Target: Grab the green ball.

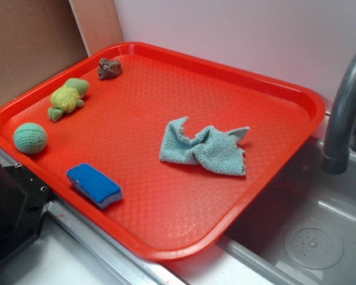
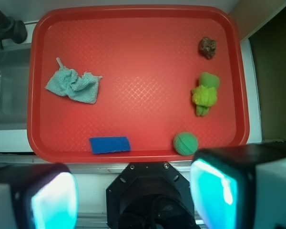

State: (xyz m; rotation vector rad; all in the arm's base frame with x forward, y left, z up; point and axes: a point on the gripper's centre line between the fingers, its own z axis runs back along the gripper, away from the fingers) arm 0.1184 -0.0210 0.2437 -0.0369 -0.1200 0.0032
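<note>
In the wrist view we look down past the gripper (image 2: 133,193), its two fingers (image 2: 214,191) spread wide apart with nothing between them, the pads glowing cyan, hanging high above the near edge of the scene and touching nothing. Below and between the fingers sits the dark base of the arm (image 2: 150,198). Just beyond it lies a red tray (image 2: 133,19) with a raised rim and a fine diamond texture. The green ball (image 2: 185,143) rests on the tray close to the near rim, toward the right, apart from everything else. A blue sponge (image 2: 109,144) lies flat along the same near rim, to the ball's left. Farther along the right side we note a yellow-green plush turtle (image 2: 205,93), and beyond it a small brown lumpy object (image 2: 208,47) near the far corner. A crumpled pale-teal cloth (image 2: 74,86) lies on the left half. In the exterior view the tray sits partly over a grey sink basin (image 1: 314,237), beside a dark curved faucet (image 1: 344,113). A white wall (image 1: 237,29) stands behind, with brown cardboard (image 1: 29,41) at the corner.
</note>
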